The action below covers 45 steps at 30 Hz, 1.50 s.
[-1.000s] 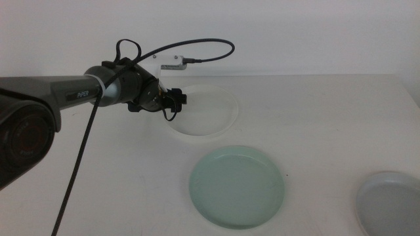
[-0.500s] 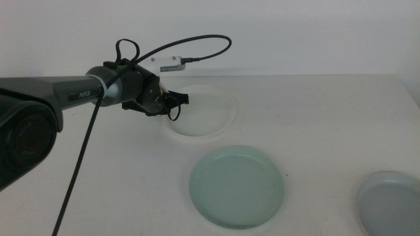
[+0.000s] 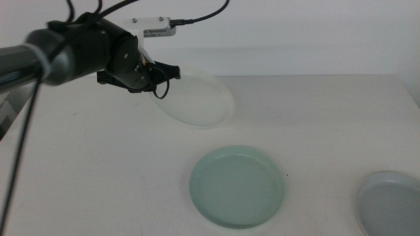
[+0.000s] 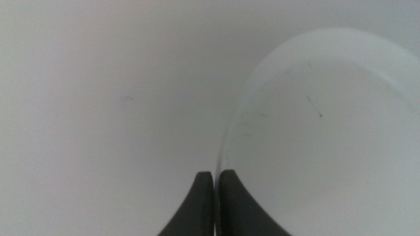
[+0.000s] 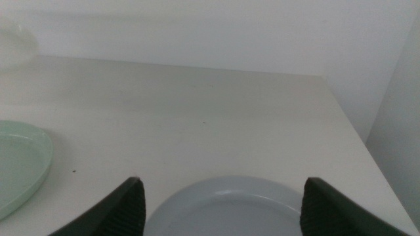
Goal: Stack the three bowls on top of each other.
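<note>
Left claw point(image 3: 159, 74) pinched the white bowl's point(image 3: 197, 98) rim, holding it tilted off the counter point(image 3: 315, 111), the green bowl point(image 3: 237, 185) lying nearer the camera and to its right.

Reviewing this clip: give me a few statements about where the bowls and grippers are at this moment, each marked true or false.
1. The left gripper is shut on the rim of the white bowl. True.
2. The white bowl lies flat on the table. False: it is lifted and tilted.
3. The green bowl already sits inside the grey-blue bowl. False: they lie apart on the table.
4. The right gripper is open, with the grey-blue bowl in front of it. True.
5. The green bowl has nothing in it. True.
</note>
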### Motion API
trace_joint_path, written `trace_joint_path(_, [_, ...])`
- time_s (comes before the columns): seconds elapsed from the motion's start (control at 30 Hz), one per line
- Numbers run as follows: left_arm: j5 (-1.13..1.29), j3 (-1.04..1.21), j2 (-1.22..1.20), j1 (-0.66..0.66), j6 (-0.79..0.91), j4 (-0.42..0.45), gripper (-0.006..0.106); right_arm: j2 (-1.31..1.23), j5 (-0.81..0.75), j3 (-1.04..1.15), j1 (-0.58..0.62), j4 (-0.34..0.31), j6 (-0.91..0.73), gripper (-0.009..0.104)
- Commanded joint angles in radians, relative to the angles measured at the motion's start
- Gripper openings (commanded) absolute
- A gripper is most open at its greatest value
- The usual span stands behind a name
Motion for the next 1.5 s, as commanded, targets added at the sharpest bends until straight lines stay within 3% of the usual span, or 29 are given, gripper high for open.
trace_joint_path(0.0, [-0.093,0.063,-0.141,-0.036,-0.035,0.007,0.0,-0.026,-0.075,-0.006,-0.006,-0.003,-0.013,0.06])
trace_joint_path(0.3, [-0.177,0.328,-0.326,-0.178,-0.126,0.024,0.0,-0.026,-0.075,-0.006,-0.006,-0.003,-0.013,0.06])
trace_joint_path(0.6, [-0.344,0.482,-0.276,-0.239,-0.197,0.007,0.0,-0.026,-0.076,-0.006,-0.006,-0.003,-0.013,0.06])
trace_joint_path(0.93, [-0.398,0.491,-0.154,-0.257,-0.196,-0.005,0.003,-0.026,-0.076,-0.006,-0.006,-0.003,-0.013,0.06])
trace_joint_path(1.0, [-0.409,0.491,-0.147,-0.257,-0.189,-0.002,0.009,-0.026,-0.076,-0.006,-0.006,-0.003,-0.013,0.06])
trace_joint_path(1.1, [-0.41,0.491,-0.151,-0.257,-0.189,0.008,0.03,-0.026,-0.076,-0.006,-0.006,-0.003,-0.013,0.06])
trace_joint_path(1.17, [-0.404,0.491,-0.165,-0.257,-0.185,0.009,0.05,-0.026,-0.076,-0.006,-0.006,-0.003,-0.013,0.06])
trace_joint_path(1.3, [-0.363,0.491,-0.236,-0.257,-0.121,0.024,0.104,-0.026,-0.076,-0.006,-0.006,-0.003,-0.013,0.06])
trace_joint_path(1.47, [-0.29,0.49,-0.434,-0.278,0.05,0.02,0.105,-0.026,-0.076,-0.006,-0.006,-0.003,-0.013,0.06])
